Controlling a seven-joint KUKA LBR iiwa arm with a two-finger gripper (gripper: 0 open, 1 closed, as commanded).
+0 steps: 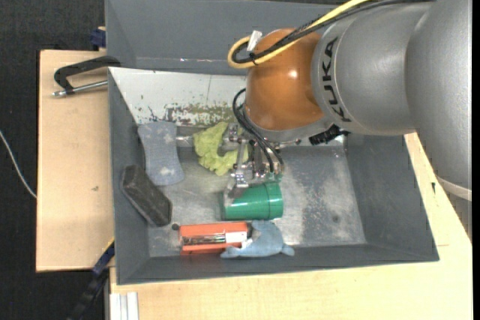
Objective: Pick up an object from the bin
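Observation:
My gripper [253, 174] hangs low in the middle of the bin, its fingers pointing down right at the top edge of a green cylinder [255, 202] that lies on its side. Just left of the fingers lies a crumpled yellow-green cloth [211, 146]. Below the cylinder sit a blue-grey dolphin-shaped toy [259, 241] and a flat orange-red box [212, 237] near the front wall.
A grey-blue sock-like piece [160, 152] lies at the left. Beside it, along the left wall, rests a dark grey oblong block [146, 195]. The arm with its orange cover fills the bin's upper right; bare floor lies to the right of the cylinder.

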